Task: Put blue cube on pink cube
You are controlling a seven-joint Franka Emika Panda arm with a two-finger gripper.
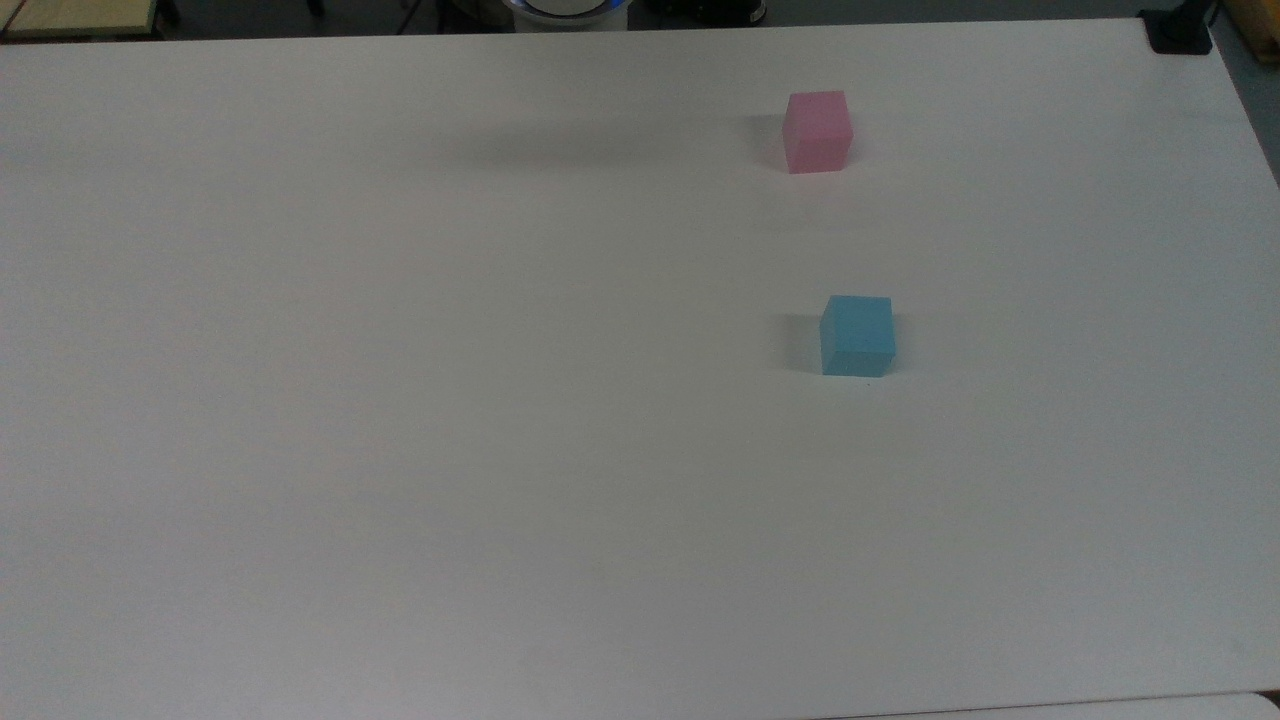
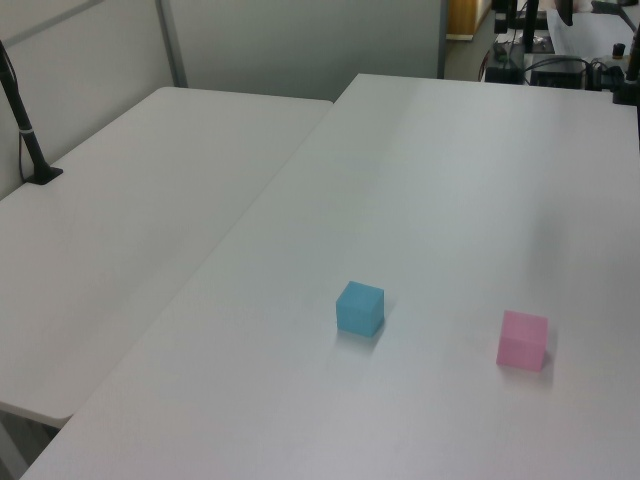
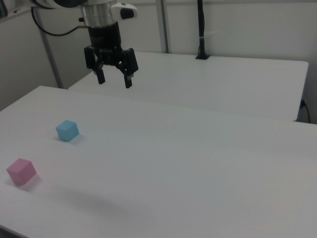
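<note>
Blue cube (image 1: 856, 335) sits flat on the white table (image 1: 400, 400), well apart from the pink cube (image 1: 817, 131); in the top view the pink cube lies above it, nearer the table's far edge, and slightly toward the top view's left, and both are in the top view's right half. In the left view the blue cube (image 2: 360, 308) is near the middle of the table (image 2: 450, 180) and the pink cube (image 2: 522, 340) stands to the left view's right of it and a little lower in the frame, with bare table surface between them. In the right view the blue cube (image 3: 67, 130) is toward the right view's left side, and the pink cube (image 3: 21, 171) is lower and further toward the right view's left, near the table's near corner. Both cubes rest on one face, upright, each casting a soft shadow on the table, and nothing touches either one. The gripper (image 3: 113, 80) hangs in the air in the right view, above and to the right view's right of the blue cube, well clear of the table (image 3: 198, 163); its two dark fingers (image 3: 128, 79) point downward and are spread wide with nothing between them. A second white table (image 2: 120, 220) stands alongside the first, and a black pole (image 3: 200, 29) rises from it at the back of the right view; the same kind of dark post (image 2: 25, 125) shows at the left view's left edge
</note>
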